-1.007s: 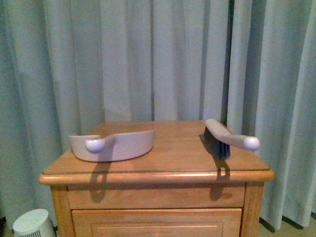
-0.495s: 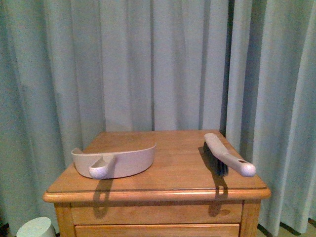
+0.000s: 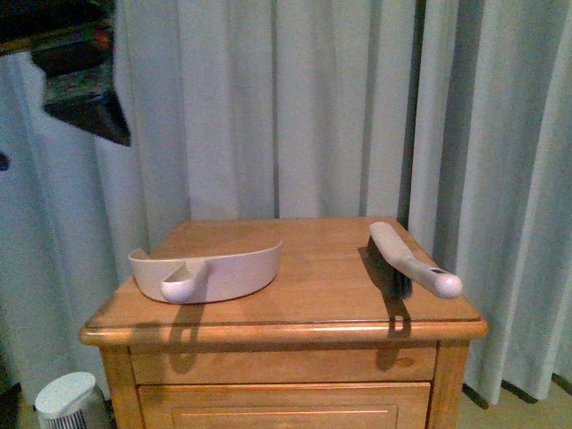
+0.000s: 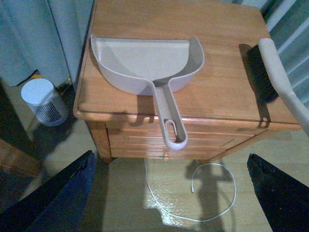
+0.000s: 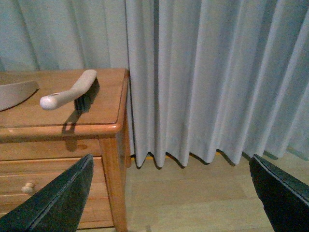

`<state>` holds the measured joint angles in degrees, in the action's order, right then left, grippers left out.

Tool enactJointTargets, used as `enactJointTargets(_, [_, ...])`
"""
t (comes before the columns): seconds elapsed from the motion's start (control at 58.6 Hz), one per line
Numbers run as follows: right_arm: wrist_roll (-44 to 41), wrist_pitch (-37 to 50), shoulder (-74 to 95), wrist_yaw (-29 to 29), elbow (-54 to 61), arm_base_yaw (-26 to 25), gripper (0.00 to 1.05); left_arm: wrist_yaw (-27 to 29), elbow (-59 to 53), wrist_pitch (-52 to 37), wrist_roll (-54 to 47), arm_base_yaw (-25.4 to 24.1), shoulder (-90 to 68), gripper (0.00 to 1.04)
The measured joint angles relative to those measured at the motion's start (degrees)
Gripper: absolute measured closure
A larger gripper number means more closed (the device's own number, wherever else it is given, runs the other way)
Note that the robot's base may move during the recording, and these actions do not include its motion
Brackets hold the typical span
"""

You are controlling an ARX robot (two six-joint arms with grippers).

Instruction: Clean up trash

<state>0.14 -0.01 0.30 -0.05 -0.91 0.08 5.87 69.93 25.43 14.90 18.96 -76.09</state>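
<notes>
Front view | dustpan (image 3: pixel 232 268) and brush (image 3: pixel 399 256) well apart on cabinet (image 3: pixel 286 331) | left claw (image 4: pixel 170 158) spread | right claw (image 5: pixel 171 158) spread | canister (image 3: pixel 67 398) on floor

A wooden drawer cabinet (image 3: pixel 322 259) carries two things, well apart. A pale pink dustpan (image 3: pixel 228 273) lies on the left, its handle reaching over the near edge. A dark-bristled brush (image 3: pixel 407 262) lies on the right, bristles down.

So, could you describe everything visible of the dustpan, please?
The dustpan is pale pinkish plastic, a shallow scoop with raised curved walls, empty inside. It lies flat, open side up, on the left half of the wooden cabinet. Its handle, slotted at the end, overhangs the front edge. Nothing else touches it; the brush lies apart.
</notes>
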Motion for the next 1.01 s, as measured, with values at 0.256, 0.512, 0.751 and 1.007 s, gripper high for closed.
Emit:
enactJointTargets(0.256, [0.0, 0.0, 0.0, 0.0, 0.0, 0.0, 0.07, 6.2, 13.9, 3.4, 2.2, 6.3, -16.9, 0.08])
enactJointTargets(0.512, [0.0, 0.0, 0.0, 0.0, 0.0, 0.0, 0.07, 6.2, 18.3, 2.4, 2.5, 6.1, -25.8, 0.08])
enactJointTargets(0.751, [0.0, 0.0, 0.0, 0.0, 0.0, 0.0, 0.07, 6.2, 18.1, -1.5, -1.8, 2.7, -29.7, 0.08])
enactJointTargets(1.007, [0.0, 0.0, 0.0, 0.0, 0.0, 0.0, 0.07, 4.3, 15.7, -3.8, -2.3, 1.6, -32.1, 0.08])
